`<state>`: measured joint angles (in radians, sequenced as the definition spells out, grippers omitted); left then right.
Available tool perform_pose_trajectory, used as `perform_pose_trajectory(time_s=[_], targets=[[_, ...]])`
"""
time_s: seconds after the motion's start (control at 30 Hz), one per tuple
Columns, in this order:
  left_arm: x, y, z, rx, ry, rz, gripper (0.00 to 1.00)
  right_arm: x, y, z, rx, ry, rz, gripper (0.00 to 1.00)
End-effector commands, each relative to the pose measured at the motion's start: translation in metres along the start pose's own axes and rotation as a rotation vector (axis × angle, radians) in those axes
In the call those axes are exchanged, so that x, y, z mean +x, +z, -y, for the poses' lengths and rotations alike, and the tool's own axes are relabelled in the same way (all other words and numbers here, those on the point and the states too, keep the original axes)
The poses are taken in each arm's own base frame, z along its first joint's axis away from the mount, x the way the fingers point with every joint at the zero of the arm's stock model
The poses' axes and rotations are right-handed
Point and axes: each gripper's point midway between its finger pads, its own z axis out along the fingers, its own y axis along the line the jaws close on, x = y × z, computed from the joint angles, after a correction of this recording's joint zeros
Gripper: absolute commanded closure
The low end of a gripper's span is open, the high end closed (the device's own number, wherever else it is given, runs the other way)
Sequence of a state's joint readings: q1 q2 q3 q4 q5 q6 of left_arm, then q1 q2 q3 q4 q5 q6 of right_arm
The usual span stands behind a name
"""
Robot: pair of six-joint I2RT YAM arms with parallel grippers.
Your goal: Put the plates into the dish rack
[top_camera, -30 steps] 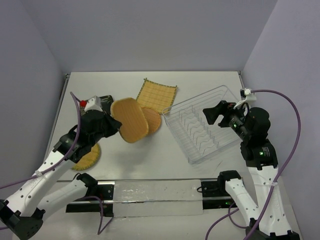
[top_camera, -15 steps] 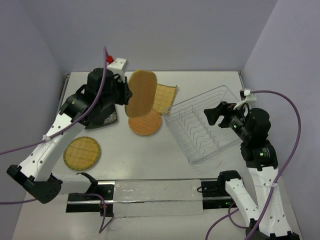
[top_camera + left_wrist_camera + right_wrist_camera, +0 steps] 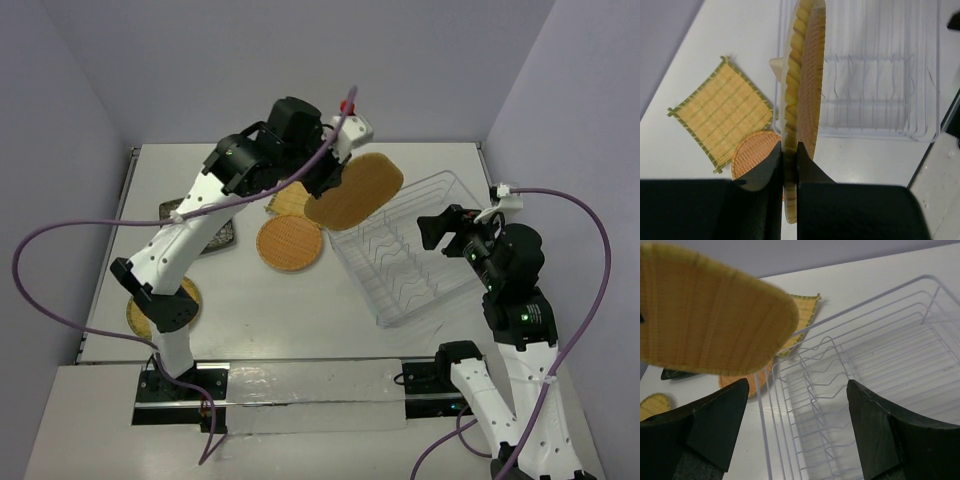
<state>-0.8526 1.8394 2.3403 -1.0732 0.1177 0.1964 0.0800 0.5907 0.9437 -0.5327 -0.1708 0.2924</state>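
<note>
My left gripper (image 3: 326,186) (image 3: 789,155) is shut on the rim of a rounded-square woven plate (image 3: 357,191) (image 3: 803,75), held on edge in the air above the far-left corner of the dish rack (image 3: 410,255) (image 3: 880,75). That plate (image 3: 710,315) fills the upper left of the right wrist view. My right gripper (image 3: 440,228) (image 3: 797,420) hovers open over the rack's (image 3: 865,370) right part, nothing between its fingers. A round woven plate (image 3: 288,242) (image 3: 755,155) and a fringed square plate (image 3: 285,203) (image 3: 722,112) lie flat left of the rack.
A dark patterned plate (image 3: 216,236) lies further left, partly behind my left arm. Another round woven plate (image 3: 135,312) peeks out by that arm's lower link. The wire rack sits slanted at the table's right, near the side wall.
My left arm has swung right and up, carrying the woven plate from the table's left middle to above the rack's corner. The right gripper has barely moved.
</note>
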Motion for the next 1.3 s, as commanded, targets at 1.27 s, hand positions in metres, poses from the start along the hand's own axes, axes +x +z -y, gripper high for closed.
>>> perform_pose_trajectory(time_s=[1.27], targets=[[0.023, 0.123, -0.025, -0.034, -0.004, -0.054, 1.0, 0.011, 0.015, 0.048, 0.25, 0.042, -0.003, 0.08]])
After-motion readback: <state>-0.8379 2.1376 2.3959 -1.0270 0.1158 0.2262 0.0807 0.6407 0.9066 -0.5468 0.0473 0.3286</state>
